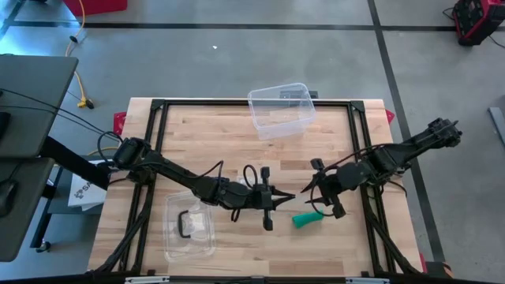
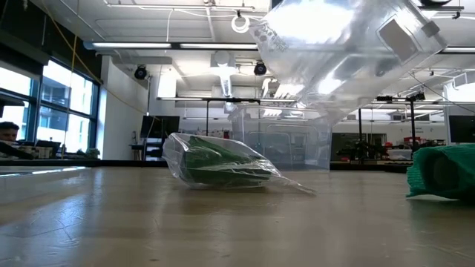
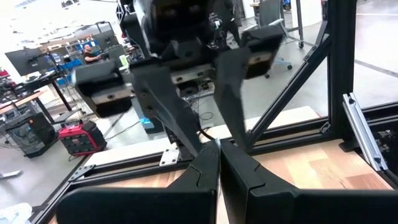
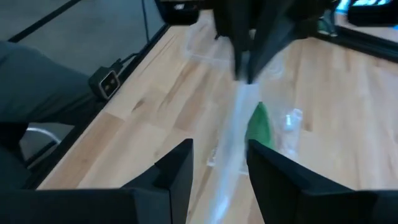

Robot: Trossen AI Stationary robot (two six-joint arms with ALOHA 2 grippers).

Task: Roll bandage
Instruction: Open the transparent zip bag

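My left gripper [image 1: 286, 197] [image 3: 219, 163] is shut on a clear plastic wrapper [image 4: 238, 127] above the middle of the table. My right gripper [image 1: 309, 188] [image 4: 219, 163] faces it, tip to tip. It is open, with the wrapper running between its fingers. Whether they touch the wrapper I cannot tell. A light green bandage [image 1: 308, 219] [image 2: 441, 172] lies on the table just nearside of both grippers. A clear bag with a dark green roll inside [image 2: 215, 165] lies on the table under my left gripper. My left gripper pinches the wrapper's end [image 4: 247, 87] between its two shut fingers. The fingers come level from the table's left. The wrapper runs from them as a narrow strip toward my right gripper, lifted clear of the table.
A clear plastic container [image 1: 282, 109] stands at the table's far edge. Clear plastic [image 2: 349, 52] fills the top of the low view. A black frame [image 1: 158, 110] runs round the table. Bare wood lies at the far left and near right.
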